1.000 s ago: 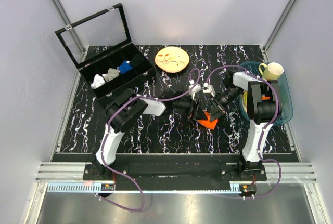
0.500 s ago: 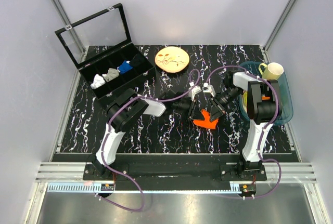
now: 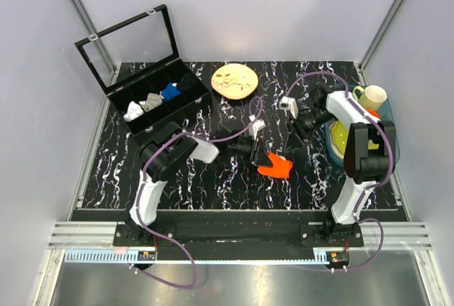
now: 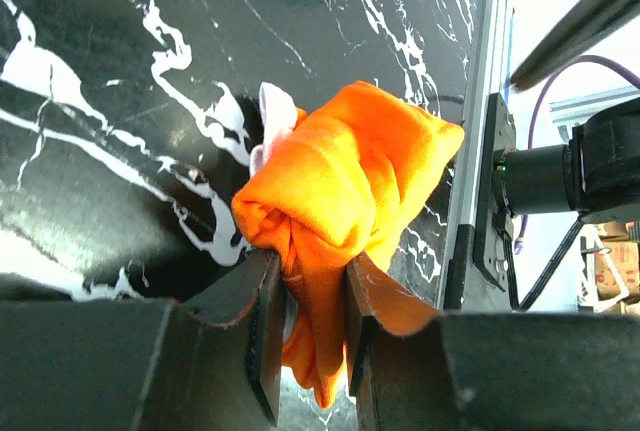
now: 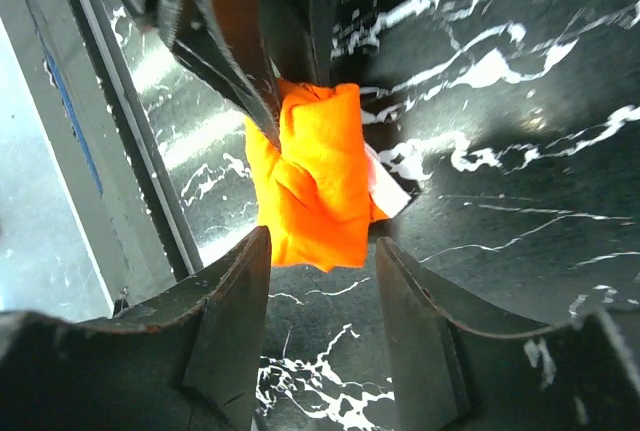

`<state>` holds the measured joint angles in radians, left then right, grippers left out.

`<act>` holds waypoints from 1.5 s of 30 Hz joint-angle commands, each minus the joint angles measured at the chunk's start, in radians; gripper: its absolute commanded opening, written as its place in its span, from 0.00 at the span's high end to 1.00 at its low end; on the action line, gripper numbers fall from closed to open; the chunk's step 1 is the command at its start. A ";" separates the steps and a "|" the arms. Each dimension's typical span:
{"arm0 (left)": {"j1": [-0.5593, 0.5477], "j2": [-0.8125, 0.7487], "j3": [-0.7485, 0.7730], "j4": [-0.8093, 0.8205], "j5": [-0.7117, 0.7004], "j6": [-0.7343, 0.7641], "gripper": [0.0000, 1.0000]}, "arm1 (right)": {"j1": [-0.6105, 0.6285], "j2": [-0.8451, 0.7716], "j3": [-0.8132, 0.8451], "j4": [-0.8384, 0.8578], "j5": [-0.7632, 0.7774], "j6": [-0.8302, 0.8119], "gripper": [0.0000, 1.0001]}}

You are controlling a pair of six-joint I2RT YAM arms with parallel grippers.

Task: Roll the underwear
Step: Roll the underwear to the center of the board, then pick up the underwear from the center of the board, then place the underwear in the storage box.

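The underwear (image 3: 276, 167) is a bunched, partly rolled bright orange bundle lying on the black marbled table, right of centre. My left gripper (image 3: 260, 157) is shut on its left end. In the left wrist view the orange fabric (image 4: 350, 166) is pinched between both fingers (image 4: 262, 321), and a white edge shows at its far side. My right gripper (image 3: 298, 134) hovers up and to the right of the bundle, open and apart from it. In the right wrist view the underwear (image 5: 315, 176) lies beyond the spread right gripper (image 5: 322, 286), with the left gripper's dark fingers (image 5: 235, 46) at its far end.
A black divided box (image 3: 186, 106) with its lid raised stands at the back left and holds small rolled garments (image 3: 152, 100). A tan plate (image 3: 235, 81) sits at the back centre. A blue basin (image 3: 389, 151) at the right holds a yellow cup (image 3: 370, 96).
My left gripper has closed on the underwear. My right gripper has opened, let go of it and drawn back up and toward the back of the table. The bundle has shifted slightly down and left.
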<state>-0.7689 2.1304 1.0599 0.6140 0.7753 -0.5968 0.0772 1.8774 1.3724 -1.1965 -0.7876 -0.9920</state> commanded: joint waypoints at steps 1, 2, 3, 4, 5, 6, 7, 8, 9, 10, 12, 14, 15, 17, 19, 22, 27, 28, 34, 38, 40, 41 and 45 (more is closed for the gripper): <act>0.028 -0.082 -0.054 0.073 0.006 -0.041 0.88 | -0.007 -0.121 0.063 0.011 -0.074 0.076 0.44; 0.040 -0.093 -0.073 0.087 0.002 -0.046 0.88 | -0.007 -0.147 0.057 0.023 -0.087 0.085 0.44; 0.046 -0.119 -0.084 0.093 -0.001 -0.054 0.88 | -0.007 -0.162 0.050 0.034 -0.091 0.099 0.44; 0.052 -0.131 -0.098 0.104 -0.007 -0.058 0.88 | -0.005 -0.178 0.039 0.050 -0.094 0.116 0.43; 0.068 -0.145 -0.124 0.122 -0.011 -0.063 0.88 | -0.007 -0.211 0.012 0.086 -0.105 0.143 0.43; 0.075 -0.179 -0.138 0.131 -0.014 -0.072 0.89 | -0.007 -0.228 -0.002 0.101 -0.111 0.153 0.44; 0.085 -0.196 -0.150 0.136 -0.021 -0.077 0.89 | -0.007 -0.242 -0.018 0.133 -0.114 0.170 0.43; 0.103 -0.216 -0.164 0.144 -0.027 -0.078 0.89 | -0.007 -0.273 -0.045 0.146 -0.122 0.179 0.43; 0.112 -0.252 -0.188 0.142 -0.034 -0.078 0.89 | -0.007 -0.287 -0.056 0.158 -0.124 0.184 0.43; 0.124 -0.276 -0.198 0.142 -0.039 -0.077 0.89 | -0.007 -0.299 -0.065 0.184 -0.124 0.197 0.43; 0.157 -0.337 -0.227 0.124 -0.051 -0.069 0.89 | -0.007 -0.330 -0.096 0.208 -0.134 0.214 0.43; 0.197 -0.377 -0.244 0.089 -0.067 -0.057 0.89 | -0.007 -0.348 -0.122 0.239 -0.156 0.233 0.43; 0.210 -0.403 -0.258 0.069 -0.089 -0.051 0.90 | -0.007 -0.350 -0.128 0.247 -0.159 0.237 0.44; 0.262 -0.481 -0.267 0.002 -0.117 -0.022 0.91 | -0.007 -0.359 -0.142 0.264 -0.165 0.248 0.44; 0.319 -0.538 -0.270 -0.061 -0.168 0.008 0.92 | -0.007 -0.365 -0.154 0.285 -0.173 0.266 0.44; 0.416 -0.657 -0.235 -0.213 -0.243 0.084 0.95 | -0.007 -0.383 -0.179 0.301 -0.197 0.276 0.45; 0.563 -0.771 -0.127 -0.451 -0.421 0.227 0.98 | -0.007 -0.419 -0.188 0.307 -0.213 0.279 0.44; 0.603 -0.776 -0.106 -0.471 -0.442 0.256 0.99 | -0.007 -0.423 -0.193 0.311 -0.219 0.282 0.45; 0.752 -0.747 0.057 -0.646 -0.573 0.433 1.00 | -0.007 -0.463 -0.208 0.316 -0.237 0.285 0.45; 0.838 -0.733 0.083 -0.683 -0.599 0.477 1.00 | -0.007 -0.471 -0.210 0.316 -0.243 0.283 0.44; 0.890 -0.715 0.084 -0.686 -0.579 0.482 1.00 | -0.007 -0.469 -0.211 0.316 -0.242 0.283 0.44; 0.907 -0.710 0.084 -0.686 -0.577 0.485 1.00 | -0.007 -0.471 -0.213 0.314 -0.240 0.283 0.44; 0.976 -0.672 0.084 -0.672 -0.573 0.494 1.00 | -0.007 -0.468 -0.216 0.318 -0.245 0.283 0.44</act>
<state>0.1555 1.4246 1.1061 -0.0666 0.2234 -0.1436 0.0757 1.4368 1.1584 -0.9016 -0.9909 -0.7162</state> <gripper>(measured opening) 0.263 0.557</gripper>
